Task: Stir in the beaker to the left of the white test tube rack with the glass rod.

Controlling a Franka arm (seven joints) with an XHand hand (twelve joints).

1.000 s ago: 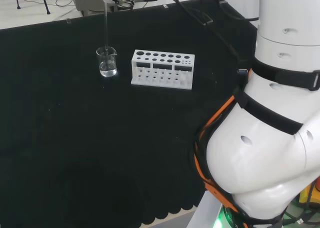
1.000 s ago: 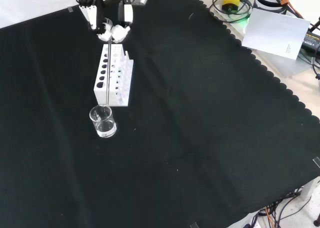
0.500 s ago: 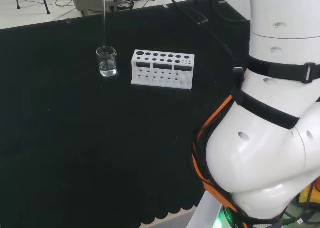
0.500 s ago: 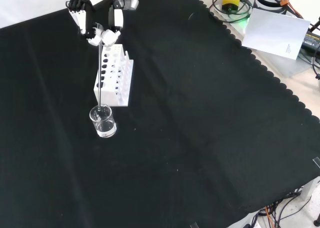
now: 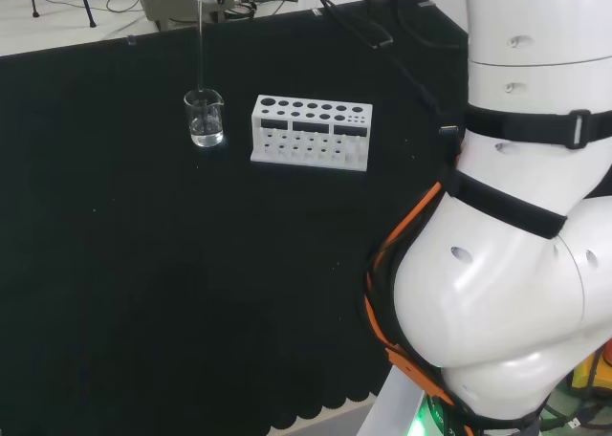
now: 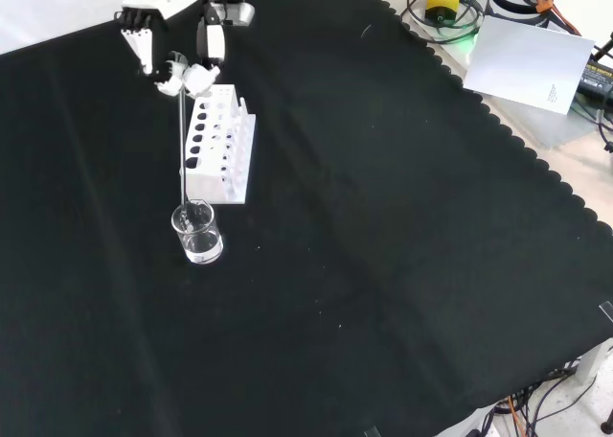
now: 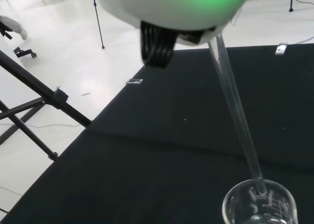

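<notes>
Left of the white test tube rack (image 5: 311, 132) in the head view: stirring step under way.
The hand (image 6: 182, 68) is pinching the top of the glass rod (image 6: 181, 149), whose tip is sitting inside the beaker (image 6: 197, 233) just beside the rack. Judged next: circling the tip without knocking the glass wall. The beaker's faint printed marks are proving unreadable.

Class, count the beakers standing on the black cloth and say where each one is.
1. The beaker stands just in front of the white test tube rack in the front view, with the glass rod dipping into it.
</notes>
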